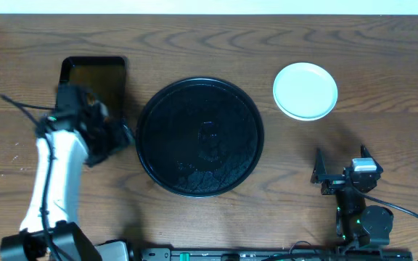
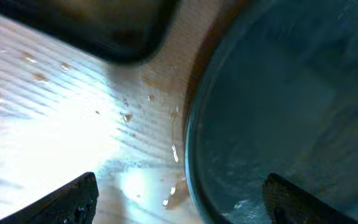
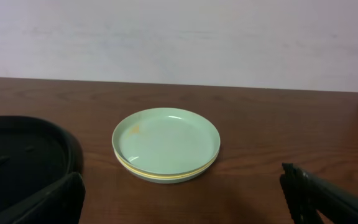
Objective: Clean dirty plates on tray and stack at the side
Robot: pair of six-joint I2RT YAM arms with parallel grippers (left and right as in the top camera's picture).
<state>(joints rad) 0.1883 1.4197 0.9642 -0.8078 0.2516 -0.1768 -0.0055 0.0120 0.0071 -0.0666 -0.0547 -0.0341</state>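
Far left: small rectangular glossy black tray (image 1: 93, 76) sitting on the brown wood-grain surface (image 1: 383, 43). Just right of it, the left gripper (image 2: 182, 202) is hovering low, arm reaching forward, jaws standing wide and holding nothing. Centre: large round black tray (image 1: 199, 136), textured, with a raised rim. Further right, three shallow round plates (image 3: 166, 144) are sitting stacked, mint, yellow, mint. The right gripper (image 3: 185, 202) is facing them, jaws gaping, empty.
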